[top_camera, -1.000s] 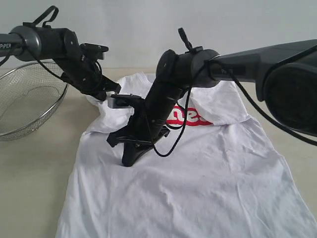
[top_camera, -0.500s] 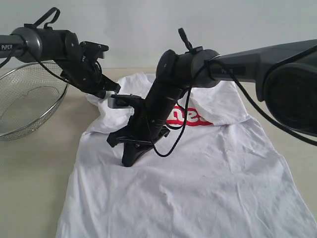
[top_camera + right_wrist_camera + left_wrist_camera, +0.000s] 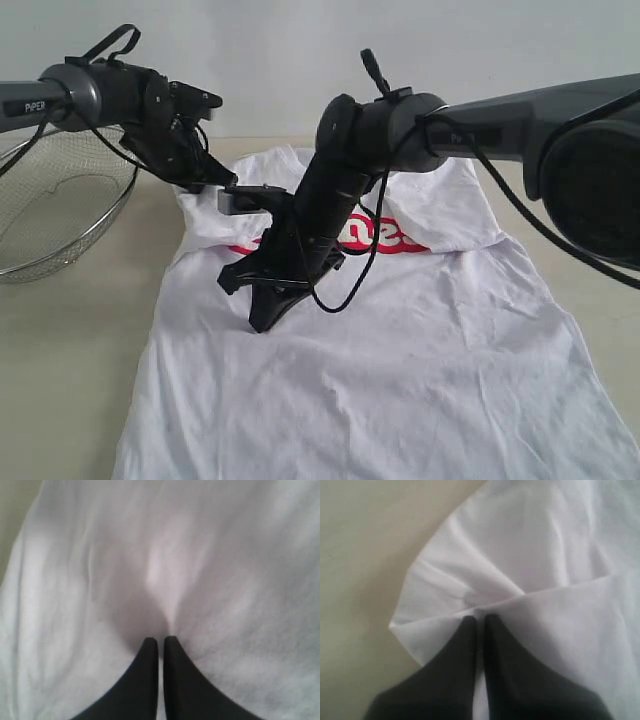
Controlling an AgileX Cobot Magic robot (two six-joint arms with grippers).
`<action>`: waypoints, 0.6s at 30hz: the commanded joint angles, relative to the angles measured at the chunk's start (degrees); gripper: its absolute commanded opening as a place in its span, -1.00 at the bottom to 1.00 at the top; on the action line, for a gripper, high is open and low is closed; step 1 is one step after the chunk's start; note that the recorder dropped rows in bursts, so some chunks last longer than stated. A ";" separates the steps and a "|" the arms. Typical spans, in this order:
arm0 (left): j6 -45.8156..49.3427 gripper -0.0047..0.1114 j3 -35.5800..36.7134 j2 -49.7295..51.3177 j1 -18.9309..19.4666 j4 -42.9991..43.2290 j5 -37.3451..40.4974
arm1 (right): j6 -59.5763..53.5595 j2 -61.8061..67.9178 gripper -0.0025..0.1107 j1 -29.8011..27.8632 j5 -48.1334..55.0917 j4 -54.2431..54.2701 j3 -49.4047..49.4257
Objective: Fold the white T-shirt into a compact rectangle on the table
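Pinching creased white T-shirt (image 3: pixel 400 380): left end effector (image 3: pixel 480 617), right end effector (image 3: pixel 161 639).

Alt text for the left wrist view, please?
The left gripper, jaws shut, pinches a bunched fold of the white T-shirt close to the shirt's edge. Creases run out from the pinch, and the bare beige table shows beyond the edge.
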 commanded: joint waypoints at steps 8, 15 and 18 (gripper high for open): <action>-1.10 -0.84 -5.23 2.45 0.08 0.66 2.26 | -1.40 -0.88 -0.96 -0.01 -0.46 -0.18 0.05; -0.21 -0.84 -5.23 -1.30 0.08 -4.05 5.06 | -1.42 -0.88 -0.96 -0.01 -1.95 -0.11 0.05; 3.58 -0.84 -5.23 -3.27 0.08 -8.94 7.97 | -1.42 -0.88 -0.96 -0.01 -2.11 -0.11 0.05</action>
